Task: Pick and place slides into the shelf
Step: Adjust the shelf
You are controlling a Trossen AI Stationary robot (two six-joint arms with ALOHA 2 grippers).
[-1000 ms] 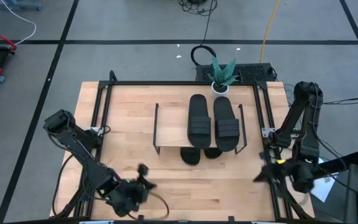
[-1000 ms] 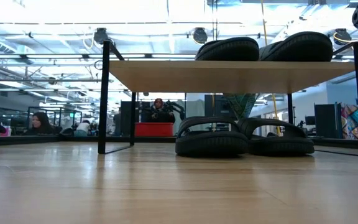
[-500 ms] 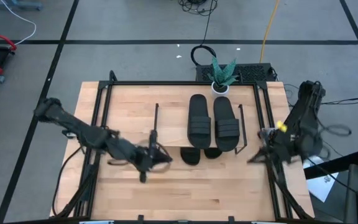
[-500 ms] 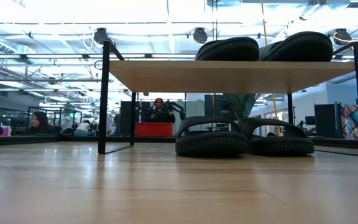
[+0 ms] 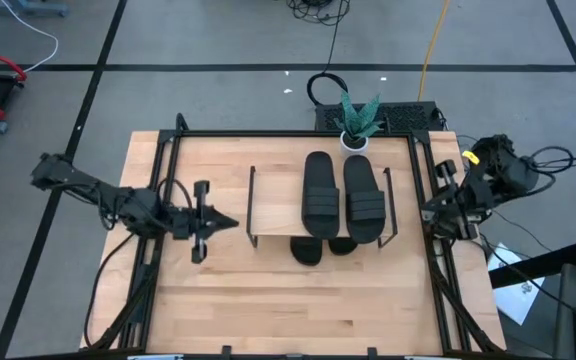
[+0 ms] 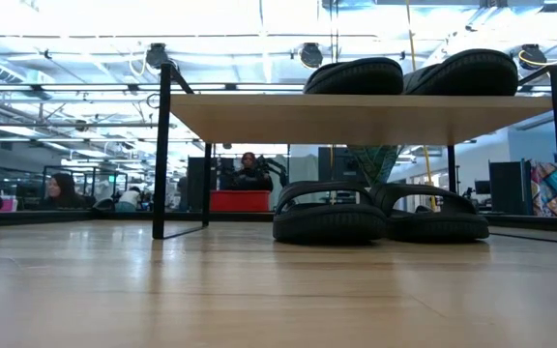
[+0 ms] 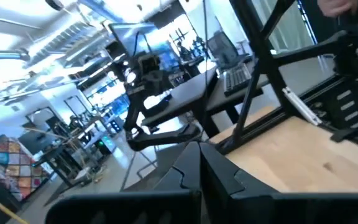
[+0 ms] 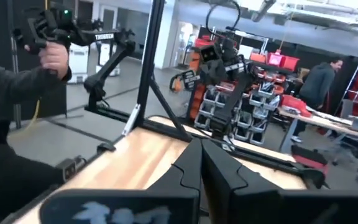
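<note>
Two black slides lie side by side on the top board of the shelf. In the low view they are the pair on the board. Two more slides rest on the table under the board, their ends poking out toward the near edge. My left gripper is shut and hovers left of the shelf, pointing at it. My right gripper is shut, at the table's right rail. Both wrist views show the fingers closed on nothing.
A potted plant stands at the table's far edge behind the shelf. Black rails frame the tabletop left and right. Bare wood spreads between the shelf and the near edge. A person's hand shows beyond the table.
My left arm has swung from the table's near edge up toward the far side and left, and its gripper now sits level beside the shelf's left frame. My right gripper has drawn back toward the far edge and the right rail. The slides and the shelf have stayed put.
</note>
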